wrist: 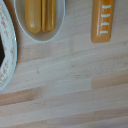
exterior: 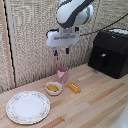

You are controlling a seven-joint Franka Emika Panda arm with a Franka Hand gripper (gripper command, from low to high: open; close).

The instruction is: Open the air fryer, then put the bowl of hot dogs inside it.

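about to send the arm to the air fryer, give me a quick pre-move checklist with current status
1. Air fryer drawer shut, ready to be pulled: ok.
2. Handle visible on the drawer front, nothing in front of it: ok.
3. Gripper holding nothing, fingers apart: ok.
4. Gripper hangs well above the pink cup for a sideways move: ok.
5. Bowl upright on the table with the hot dogs inside: ok.
6. Room inside the drawer for the bowl: cannot tell, it is closed.

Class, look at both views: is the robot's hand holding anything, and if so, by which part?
Nothing is held. The hand hangs open above the pink cup, apart from the bowl.
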